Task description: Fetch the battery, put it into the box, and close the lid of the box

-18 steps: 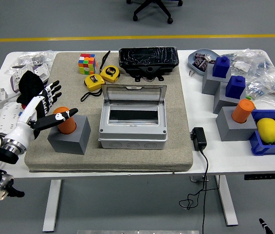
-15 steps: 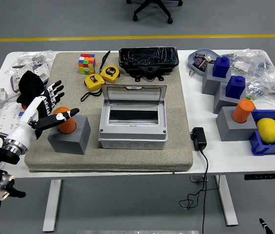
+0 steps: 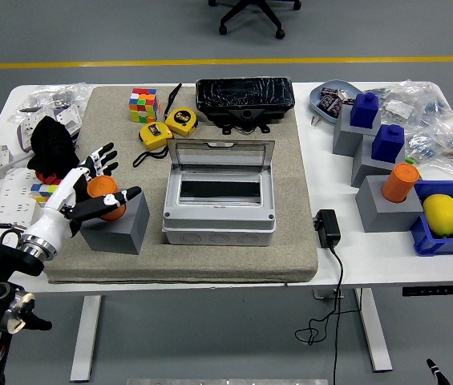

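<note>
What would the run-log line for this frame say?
left hand: fingers spread around orange cylindrical battery, not gripped | battery: upright on grey block | grey plastic box: lid open | right hand: out of view

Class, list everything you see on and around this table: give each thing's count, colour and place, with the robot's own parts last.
battery: one, orange, on the left grey block
grey block: one, mat's left
box: one, grey, lid open, mat's centre
tape measures: two, yellow, behind the box
puzzle cubes: two, multicoloured, mat's far left and just off its left edge
black case: one, mat's far edge
blue blocks: two, on grey stands, right
orange cylinder: one, on a right grey stand
lemon: one, yellow, in blue tray
power adapter: one, black, right of mat
left robot hand: one, black and white, fingers around the battery
</note>
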### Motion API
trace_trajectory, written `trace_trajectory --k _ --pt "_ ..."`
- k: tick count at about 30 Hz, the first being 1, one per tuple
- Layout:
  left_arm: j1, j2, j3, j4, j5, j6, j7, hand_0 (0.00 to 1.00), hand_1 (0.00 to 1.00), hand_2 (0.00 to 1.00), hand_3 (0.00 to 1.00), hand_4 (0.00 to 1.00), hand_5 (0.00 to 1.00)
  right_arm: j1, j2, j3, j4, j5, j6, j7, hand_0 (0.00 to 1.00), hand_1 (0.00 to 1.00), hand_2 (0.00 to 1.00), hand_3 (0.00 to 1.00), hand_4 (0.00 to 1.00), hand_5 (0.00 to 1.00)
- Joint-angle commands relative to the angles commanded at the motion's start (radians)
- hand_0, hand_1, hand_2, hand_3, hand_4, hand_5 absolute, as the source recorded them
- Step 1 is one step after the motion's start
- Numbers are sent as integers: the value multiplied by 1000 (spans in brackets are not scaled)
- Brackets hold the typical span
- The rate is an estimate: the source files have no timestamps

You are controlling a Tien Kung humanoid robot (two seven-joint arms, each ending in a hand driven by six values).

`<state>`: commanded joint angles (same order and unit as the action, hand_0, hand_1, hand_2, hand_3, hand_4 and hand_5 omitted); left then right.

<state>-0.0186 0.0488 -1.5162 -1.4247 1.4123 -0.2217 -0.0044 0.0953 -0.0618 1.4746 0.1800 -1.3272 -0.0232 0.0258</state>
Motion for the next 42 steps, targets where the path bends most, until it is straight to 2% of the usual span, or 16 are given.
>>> trace_trajectory --k 4,7,8,13,14,25,26,31,32,37,38,42 --pt "-1 0 10 -1 33 2 6 998 998 998 998 998 220 0 0 -2 0 3 0 0 854 745 727 765 998 998" --pt "-2 1 19 0 46 21 3 998 998 998 998 998 220 0 0 -6 0 6 0 1 854 745 727 765 998 998" --pt "-2 1 22 0 48 24 2 998 998 998 998 998 105 0 0 -6 0 7 0 1 854 745 727 766 998 998" --pt "-2 1 37 8 51 54 -6 998 998 998 998 998 105 -1 0 -7 0 6 0 0 854 745 727 766 998 998" --pt "-2 1 39 9 50 60 -7 998 998 998 998 998 2 -1 0 -8 0 7 1 0 854 745 727 765 998 998" --pt "-1 4 54 9 63 121 -18 998 998 998 990 998 2 -2 0 -8 0 7 1 1 854 745 727 764 998 998" --pt "-1 4 55 9 64 128 -21 787 879 824 900 998 2 -3 0 -8 0 7 1 0 854 745 727 765 998 998" --pt "-3 5 65 11 51 149 -34 787 879 824 900 998 2 -2 0 -9 0 9 1 1 854 745 727 765 998 998" --pt "-3 5 68 11 47 152 -38 617 737 671 746 993 2 -2 0 -8 0 9 1 1 854 743 726 765 998 998" --pt "-6 6 88 18 20 173 -55 617 737 671 746 993 2 -1 0 -5 0 8 0 0 854 743 726 765 998 998" --pt "-6 7 97 20 11 181 -62 586 696 563 648 973 2 -1 0 -5 0 8 0 0 853 744 726 764 998 998" --pt "-5 7 124 26 -39 218 -95 586 696 563 648 973 2 0 -1 -6 0 10 0 1 853 744 726 764 998 998"
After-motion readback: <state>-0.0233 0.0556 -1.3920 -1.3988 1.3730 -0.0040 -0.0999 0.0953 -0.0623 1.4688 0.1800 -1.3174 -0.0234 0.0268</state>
